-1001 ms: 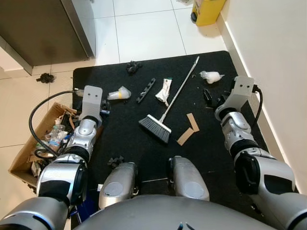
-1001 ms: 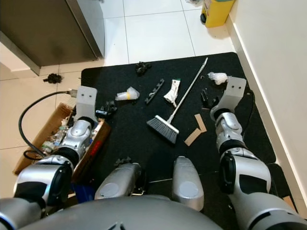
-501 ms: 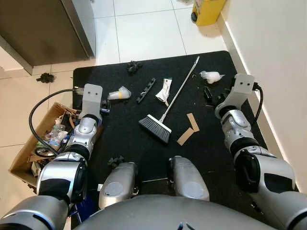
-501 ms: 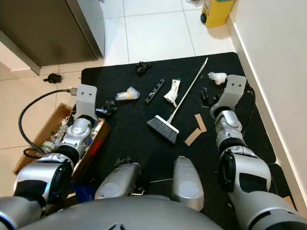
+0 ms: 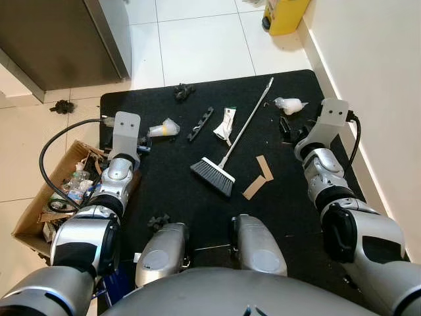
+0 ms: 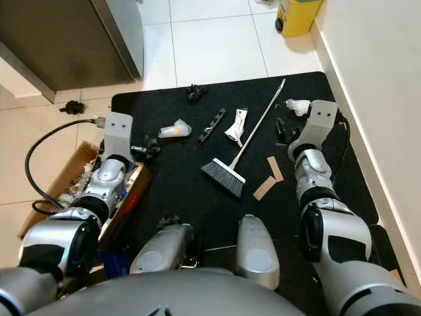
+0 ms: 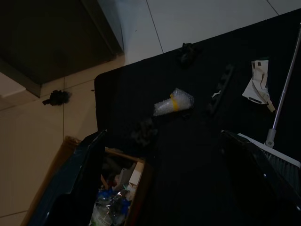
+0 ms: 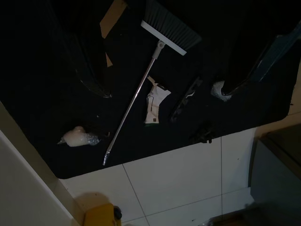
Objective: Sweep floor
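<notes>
A broom lies flat on the black mat (image 5: pixel 171 197), its grey bristle head (image 5: pixel 212 176) near me and its thin handle (image 5: pixel 251 112) running away to the right. Litter is scattered around it: a bubble-wrap wad (image 5: pixel 163 128), a black strip (image 5: pixel 200 124), a crumpled white packet (image 5: pixel 225 124), a white plastic wad (image 5: pixel 289 105) and cardboard scraps (image 5: pixel 258 178). My left gripper (image 7: pixel 163 134) hovers open over the mat's left edge, near the bubble-wrap. My right gripper (image 8: pixel 165 92) hovers open over the mat's right side, close to the plastic wad. Neither holds anything.
An open cardboard box (image 5: pixel 33 210) of rubbish sits off the mat's left edge, with a black cable (image 5: pixel 49 148) looping over it. A dark cabinet (image 5: pixel 59 39) stands at far left, a yellow bin (image 5: pixel 284 14) at far right. The white wall (image 5: pixel 375 79) borders the mat's right side.
Both arms have edged slightly forward over the mat. The broom and litter lie where they were.
</notes>
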{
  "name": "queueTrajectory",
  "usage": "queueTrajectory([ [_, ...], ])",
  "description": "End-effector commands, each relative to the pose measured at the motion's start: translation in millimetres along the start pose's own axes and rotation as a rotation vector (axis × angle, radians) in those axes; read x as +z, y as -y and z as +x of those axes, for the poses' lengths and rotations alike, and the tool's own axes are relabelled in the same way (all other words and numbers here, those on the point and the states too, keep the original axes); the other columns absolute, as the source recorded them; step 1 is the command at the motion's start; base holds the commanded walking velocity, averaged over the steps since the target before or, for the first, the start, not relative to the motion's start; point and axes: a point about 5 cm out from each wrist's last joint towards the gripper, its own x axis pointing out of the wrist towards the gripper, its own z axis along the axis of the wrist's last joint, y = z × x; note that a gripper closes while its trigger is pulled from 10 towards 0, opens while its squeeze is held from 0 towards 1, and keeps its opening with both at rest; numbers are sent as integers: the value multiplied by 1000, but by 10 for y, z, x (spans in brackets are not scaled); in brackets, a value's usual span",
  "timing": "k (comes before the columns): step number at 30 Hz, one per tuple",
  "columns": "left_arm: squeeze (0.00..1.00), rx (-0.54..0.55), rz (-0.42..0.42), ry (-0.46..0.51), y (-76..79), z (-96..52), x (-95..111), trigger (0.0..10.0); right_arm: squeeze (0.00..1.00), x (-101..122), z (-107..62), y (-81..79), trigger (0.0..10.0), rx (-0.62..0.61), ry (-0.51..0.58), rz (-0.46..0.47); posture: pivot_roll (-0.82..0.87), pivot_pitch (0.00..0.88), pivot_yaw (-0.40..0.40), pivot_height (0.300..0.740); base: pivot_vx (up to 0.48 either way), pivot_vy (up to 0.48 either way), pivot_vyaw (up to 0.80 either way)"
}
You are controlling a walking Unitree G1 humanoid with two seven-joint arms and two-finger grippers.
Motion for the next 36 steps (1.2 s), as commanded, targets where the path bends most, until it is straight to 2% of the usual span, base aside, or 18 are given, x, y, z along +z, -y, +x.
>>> queueTrajectory([
  [1,0,10,13,-22,-49,0,-25,10000,0,-11,6,5,10000,-8,-20,2,23,0,-3,740,0,0,0],
  [36,0,16,9,-7,-50,44,74,10000,0,75,51,-3,10000,-11,-14,-6,49,0,-13,740,0,0,0],
])
